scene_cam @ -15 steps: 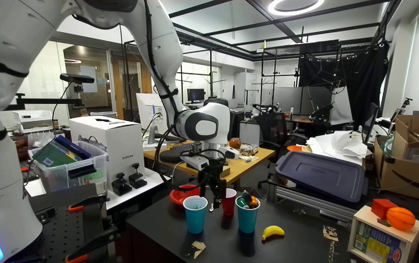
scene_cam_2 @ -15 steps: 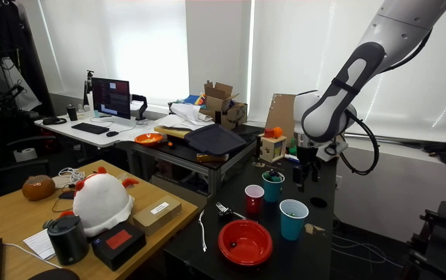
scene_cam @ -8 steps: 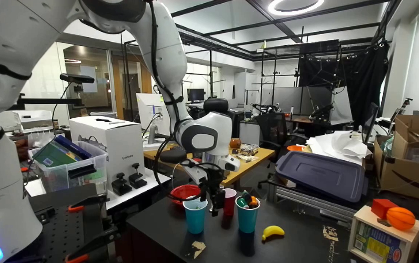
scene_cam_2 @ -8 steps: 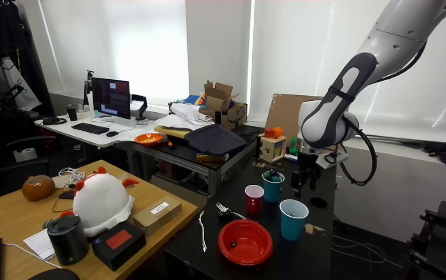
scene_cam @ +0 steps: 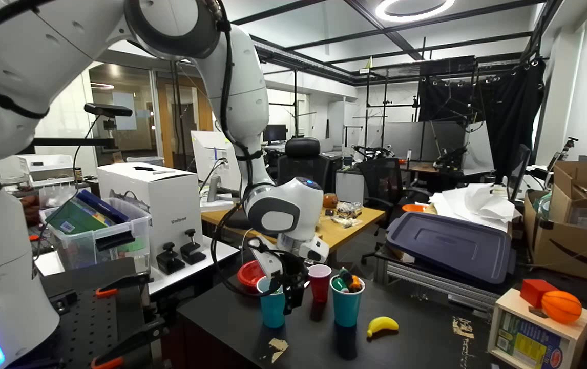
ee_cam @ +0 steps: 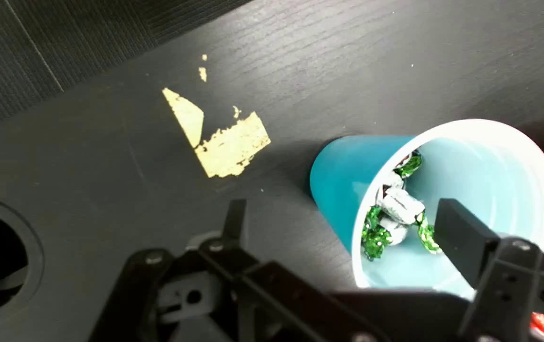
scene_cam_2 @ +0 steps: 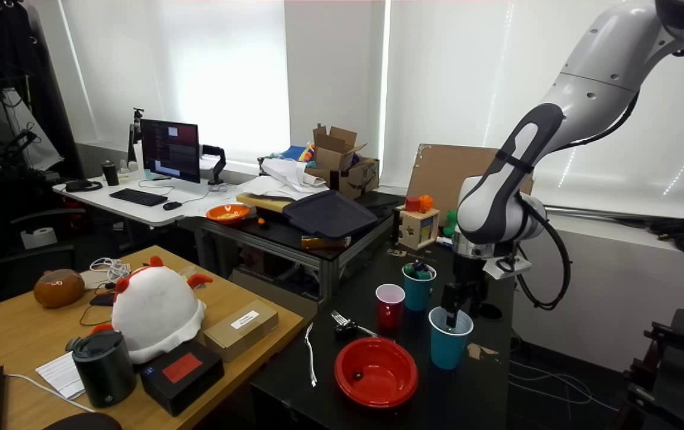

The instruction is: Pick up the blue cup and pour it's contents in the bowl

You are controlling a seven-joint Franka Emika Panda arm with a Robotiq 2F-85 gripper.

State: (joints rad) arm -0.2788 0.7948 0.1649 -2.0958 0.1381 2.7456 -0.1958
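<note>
White "Unitree" box [scene_cam: 168, 205] beyond blue cup [scene_cam: 272, 310]

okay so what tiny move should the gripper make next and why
Probably ease the open gripper lower: in the wrist view, one finger lies across the mouth of the blue cup, the other outside, so the cup's wall appears between them.
</note>
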